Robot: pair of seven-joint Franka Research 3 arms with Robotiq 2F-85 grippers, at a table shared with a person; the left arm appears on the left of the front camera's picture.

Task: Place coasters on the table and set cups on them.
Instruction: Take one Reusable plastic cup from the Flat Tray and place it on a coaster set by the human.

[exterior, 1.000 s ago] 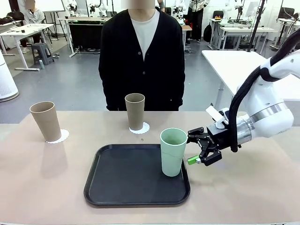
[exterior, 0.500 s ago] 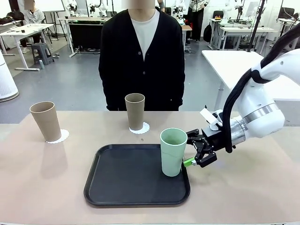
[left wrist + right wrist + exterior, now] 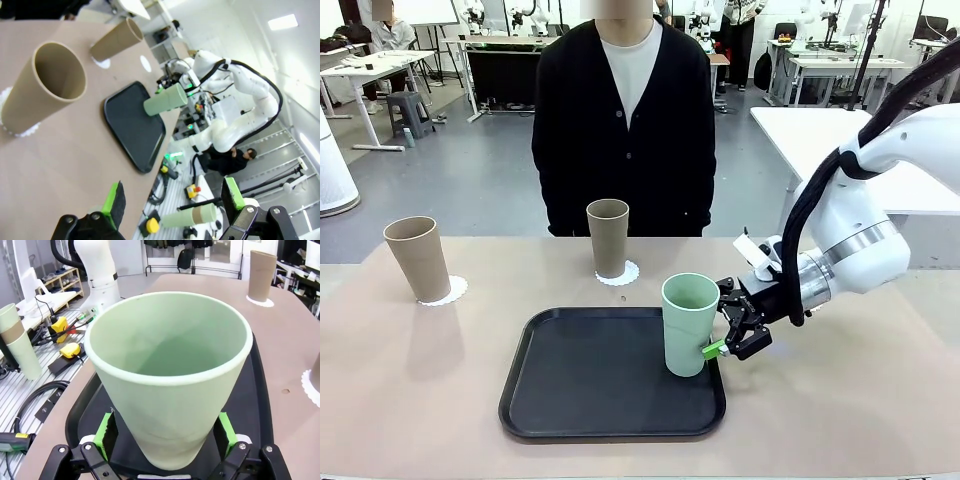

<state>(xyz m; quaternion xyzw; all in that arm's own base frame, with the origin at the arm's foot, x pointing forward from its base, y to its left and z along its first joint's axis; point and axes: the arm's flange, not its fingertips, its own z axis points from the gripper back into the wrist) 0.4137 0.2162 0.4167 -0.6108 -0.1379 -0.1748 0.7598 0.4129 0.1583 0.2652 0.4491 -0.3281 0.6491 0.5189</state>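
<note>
A mint green cup stands upright on the right side of a black tray. My right gripper reaches in from the right, open, its jaws on either side of the cup's lower part. In the right wrist view the green cup stands between the green pads. Two tan cups stand on white coasters on the beige table. My left gripper hangs open over the table's left end. A third coaster lies bare.
A person in a black cardigan stands at the far edge, behind the middle cup. A white table stands behind my right arm. Beige tabletop lies bare to the left and right of the tray.
My right gripper has moved left and a little down, from beside the green cup to having its open jaws around the cup's lower part. The cups have not moved.
</note>
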